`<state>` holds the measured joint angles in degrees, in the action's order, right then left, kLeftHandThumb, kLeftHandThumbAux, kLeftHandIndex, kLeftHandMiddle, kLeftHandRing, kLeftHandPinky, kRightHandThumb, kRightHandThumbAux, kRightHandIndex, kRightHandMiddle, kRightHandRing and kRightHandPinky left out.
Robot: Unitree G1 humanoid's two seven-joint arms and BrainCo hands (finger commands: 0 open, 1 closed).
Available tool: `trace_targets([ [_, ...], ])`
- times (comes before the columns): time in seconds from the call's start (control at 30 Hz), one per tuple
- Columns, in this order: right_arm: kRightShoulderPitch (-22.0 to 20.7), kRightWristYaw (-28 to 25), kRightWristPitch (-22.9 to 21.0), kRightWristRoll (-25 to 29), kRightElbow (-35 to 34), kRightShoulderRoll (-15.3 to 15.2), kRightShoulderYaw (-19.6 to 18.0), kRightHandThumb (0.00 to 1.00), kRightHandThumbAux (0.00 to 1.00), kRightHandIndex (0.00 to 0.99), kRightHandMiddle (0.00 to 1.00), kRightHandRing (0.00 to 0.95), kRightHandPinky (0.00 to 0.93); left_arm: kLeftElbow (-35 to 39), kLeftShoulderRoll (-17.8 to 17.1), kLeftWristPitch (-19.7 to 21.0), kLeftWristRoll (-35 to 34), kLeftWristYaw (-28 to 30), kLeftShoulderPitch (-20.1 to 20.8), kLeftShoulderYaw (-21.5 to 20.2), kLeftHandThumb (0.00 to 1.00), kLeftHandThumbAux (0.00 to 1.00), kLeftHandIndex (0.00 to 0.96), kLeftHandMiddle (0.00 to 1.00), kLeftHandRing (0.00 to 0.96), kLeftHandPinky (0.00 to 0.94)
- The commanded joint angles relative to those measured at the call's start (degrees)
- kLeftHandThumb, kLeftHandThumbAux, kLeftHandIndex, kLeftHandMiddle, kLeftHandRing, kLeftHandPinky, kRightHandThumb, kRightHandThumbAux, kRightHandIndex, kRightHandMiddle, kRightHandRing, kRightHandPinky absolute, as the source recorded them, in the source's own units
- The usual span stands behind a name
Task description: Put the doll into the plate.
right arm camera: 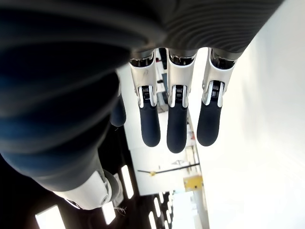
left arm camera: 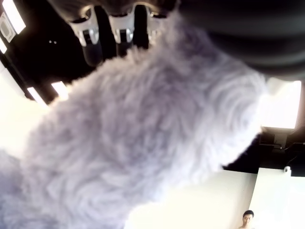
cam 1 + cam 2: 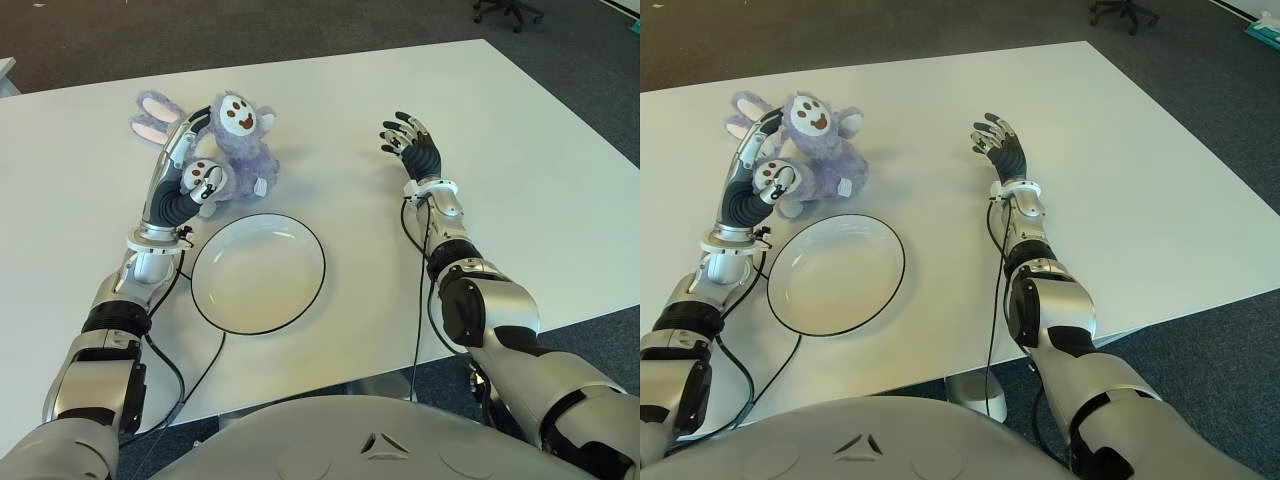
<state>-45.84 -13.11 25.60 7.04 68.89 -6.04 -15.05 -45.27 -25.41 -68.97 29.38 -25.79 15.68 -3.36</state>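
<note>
Doll not yet grasped or plated.
Left hand [image 3: 192,160] is open at the doll [image 3: 232,150], on the surface [image 3: 520,170] just behind the plate [image 3: 300,300]; transfer remains. Right hand [image 3: 408,140] idle, fingers spread.

Head stereo downward; wrist cameras close-up.

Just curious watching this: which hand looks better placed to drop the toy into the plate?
The left hand: it is at the doll, right beside the plate. The right hand is open, farther away.

White table [image 3: 520,150], dark carpet [image 3: 250,30], office chair [image 3: 508,10].
</note>
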Motion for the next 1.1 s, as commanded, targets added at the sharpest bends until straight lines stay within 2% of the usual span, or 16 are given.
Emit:
trace_targets([
  [0.03, 0.26, 0.64, -2.92, 0.73, 1.35, 0.39, -0.38, 0.469, 0.769, 0.160, 0.258, 0.276, 0.304, -15.93, 9.47, 4.52, -1.25, 0.82, -16.73, 4.64, 0.531, 0.246, 0.033, 0.118, 0.099, 0.101],
  [0.57, -0.06, 0.54, -3.26, 1.09, 1.39, 0.44, -0.70, 0.492, 0.761, 0.169, 0.264, 0.279, 0.314, -18.26, 9.40, 4.65, -1.87, 2.42, -14.34, 4.99, 0.550, 0.246, 0.078, 0.126, 0.112, 0.116],
  [1.1, -0.30, 0.53, -3.50, 1.17, 1.44, 0.51, -0.91, 0.499, 0.744, 0.169, 0.261, 0.276, 0.309, -19.98, 9.50, 4.55, -1.80, 3.88, -12.54, 5.80, 0.562, 0.265, 0.070, 0.131, 0.121, 0.120],
])
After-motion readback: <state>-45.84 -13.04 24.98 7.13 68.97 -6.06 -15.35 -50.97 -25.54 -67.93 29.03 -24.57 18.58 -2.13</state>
